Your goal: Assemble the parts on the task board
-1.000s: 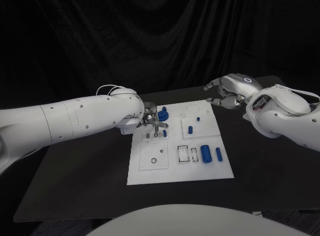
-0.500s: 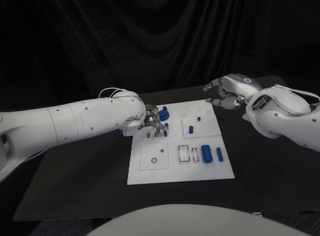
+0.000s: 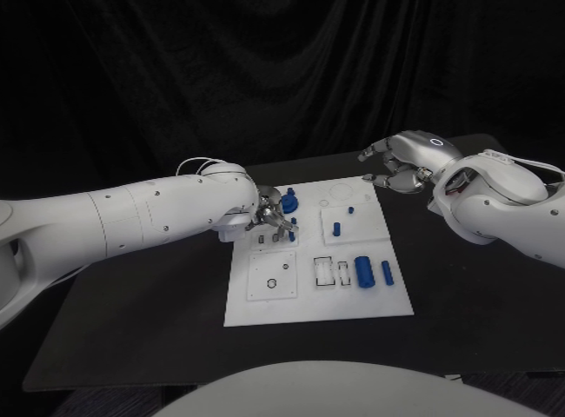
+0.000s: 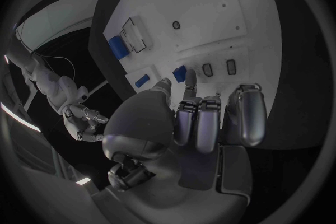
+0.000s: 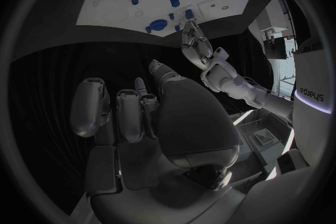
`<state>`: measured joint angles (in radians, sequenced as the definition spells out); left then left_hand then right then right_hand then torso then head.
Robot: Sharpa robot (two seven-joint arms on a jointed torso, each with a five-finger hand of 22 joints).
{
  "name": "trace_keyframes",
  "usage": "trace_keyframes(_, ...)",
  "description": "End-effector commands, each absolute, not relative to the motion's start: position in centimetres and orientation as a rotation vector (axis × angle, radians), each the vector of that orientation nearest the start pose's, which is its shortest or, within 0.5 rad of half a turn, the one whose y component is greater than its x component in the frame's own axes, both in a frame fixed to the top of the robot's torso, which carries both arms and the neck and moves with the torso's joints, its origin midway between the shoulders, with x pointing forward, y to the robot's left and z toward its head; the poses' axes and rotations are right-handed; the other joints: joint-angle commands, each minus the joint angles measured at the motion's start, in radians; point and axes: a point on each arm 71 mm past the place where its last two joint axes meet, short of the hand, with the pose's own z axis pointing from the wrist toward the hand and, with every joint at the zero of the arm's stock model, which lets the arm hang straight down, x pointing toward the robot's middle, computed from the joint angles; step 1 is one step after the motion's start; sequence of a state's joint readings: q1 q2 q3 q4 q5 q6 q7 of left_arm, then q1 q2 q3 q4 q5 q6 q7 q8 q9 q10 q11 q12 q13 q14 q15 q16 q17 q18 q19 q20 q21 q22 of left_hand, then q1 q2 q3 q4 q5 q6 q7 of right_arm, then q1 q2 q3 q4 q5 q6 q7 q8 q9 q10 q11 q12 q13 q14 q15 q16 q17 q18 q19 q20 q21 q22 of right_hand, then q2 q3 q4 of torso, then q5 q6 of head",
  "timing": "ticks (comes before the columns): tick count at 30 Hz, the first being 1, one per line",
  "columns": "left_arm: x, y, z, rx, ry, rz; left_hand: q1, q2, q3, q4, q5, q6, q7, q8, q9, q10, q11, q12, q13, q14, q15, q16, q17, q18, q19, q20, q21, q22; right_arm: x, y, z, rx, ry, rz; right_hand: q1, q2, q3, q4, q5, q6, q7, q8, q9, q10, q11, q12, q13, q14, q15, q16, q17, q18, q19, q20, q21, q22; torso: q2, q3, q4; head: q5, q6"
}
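Fingertips of my left hand [image 3: 269, 217] reach toward a small blue part [image 4: 180, 73] at the task board [image 3: 302, 304]. My right hand [image 3: 402, 162] hovers off the board's far corner, fingers curled, holding nothing.

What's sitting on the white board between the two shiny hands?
In the head view, between the left hand and right hand, the task board carries a round blue part and a small upright blue peg.

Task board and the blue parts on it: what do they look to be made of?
The task board looks like matte white plastic or painted plate: flat, even white, no glare, with sharp-edged slots. The blue parts look like moulded or printed plastic: uniform saturated colour, soft sheen, rounded edges. Neither material can be told for certain. The left hand beside them is plainly metallic, silver with bright highlights.
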<state>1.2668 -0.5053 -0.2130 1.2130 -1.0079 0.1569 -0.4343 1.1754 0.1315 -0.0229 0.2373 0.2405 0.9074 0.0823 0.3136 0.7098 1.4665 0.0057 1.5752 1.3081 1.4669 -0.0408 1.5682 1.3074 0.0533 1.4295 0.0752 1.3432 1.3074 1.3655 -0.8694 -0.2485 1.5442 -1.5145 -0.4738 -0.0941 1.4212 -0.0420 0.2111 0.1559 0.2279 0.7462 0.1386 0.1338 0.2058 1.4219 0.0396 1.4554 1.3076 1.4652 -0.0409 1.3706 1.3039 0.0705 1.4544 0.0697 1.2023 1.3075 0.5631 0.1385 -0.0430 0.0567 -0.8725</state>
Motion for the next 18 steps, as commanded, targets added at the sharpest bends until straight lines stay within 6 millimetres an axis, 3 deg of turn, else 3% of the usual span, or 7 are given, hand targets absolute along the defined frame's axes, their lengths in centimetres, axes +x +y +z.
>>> trace_keyframes(1,50.9,13.0,-26.56,-0.046,2.409,-0.459,0.011,-0.001,0.007,0.001,0.005,-0.004,0.003,-0.006,-0.001,0.104,0.009,-0.004,0.263,0.104,0.007,0.003,0.263,0.005,-0.004,0.001,-0.004,0.185,48.16,-20.99,-16.88,-0.282,1.533,0.573,-0.007,0.006,0.002,0.005,0.0,0.005,0.001,0.004,-0.001,-0.008,0.0,-0.003,0.071,0.031,0.007,-0.003,-0.001,0.006,-0.007,0.001,-0.004,0.159,0.0,-0.0003,-0.0003,0.001,0.0)
trace_keyframes(18,50.98,12.86,-26.92,-0.039,2.424,-0.456,0.011,0.004,0.012,0.004,0.011,0.001,0.005,-0.018,-0.006,0.104,0.012,-0.004,0.263,0.104,0.01,0.003,0.263,0.006,-0.007,0.003,-0.009,0.184,48.1,-20.96,-16.92,-0.282,1.541,0.571,-0.006,0.007,0.003,0.005,0.001,0.007,0.001,0.004,-0.002,-0.012,0.002,-0.007,0.066,0.031,0.008,-0.005,-0.003,0.006,-0.008,0.002,-0.007,0.159,0.0,-0.0019,-0.0008,-0.003,0.0)
